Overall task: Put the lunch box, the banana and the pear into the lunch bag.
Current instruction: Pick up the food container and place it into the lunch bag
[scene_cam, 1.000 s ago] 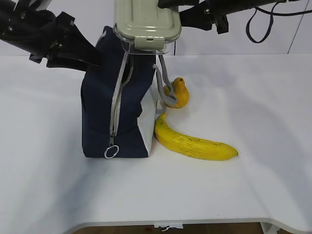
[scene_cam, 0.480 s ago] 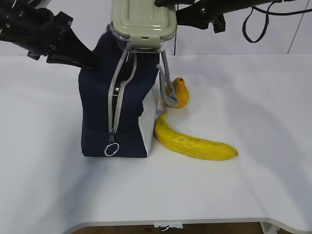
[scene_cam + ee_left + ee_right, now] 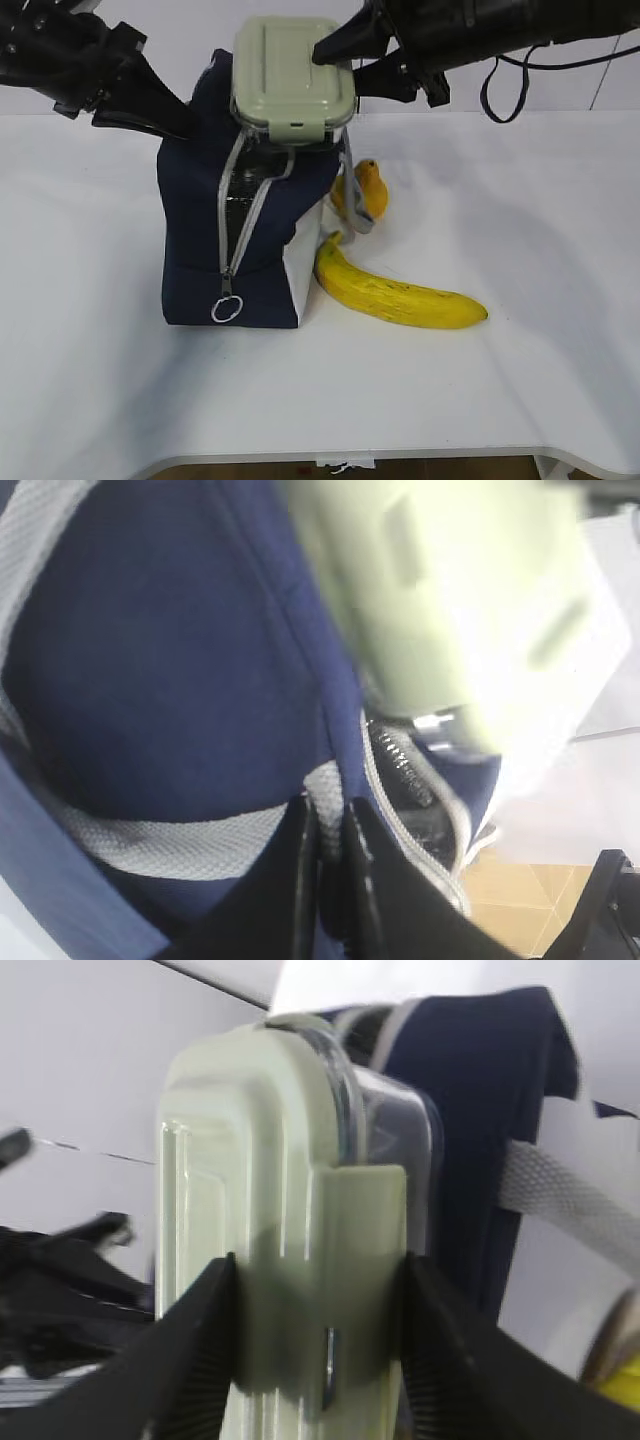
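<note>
Here we pinch the lunch bag (image 3: 200, 220) with the left gripper (image 3: 330, 865), while the right gripper (image 3: 320, 1350), clamped on the lunch box (image 3: 293, 70) at the bag's twelve o'clock, could snag it on the zipper edge.

Lunch box (image 3: 293, 75) sits lower than a second ago, lid tipped more toward the camera, its clear base now entering the open top of the lunch bag (image 3: 200, 230). Right gripper (image 3: 345, 62) and its arm have come down into view with it. Bag mouth is pulled wider, dark interior showing along the zipper (image 3: 240, 215). Left gripper (image 3: 330, 850) has closed on the bag's fabric.
</note>
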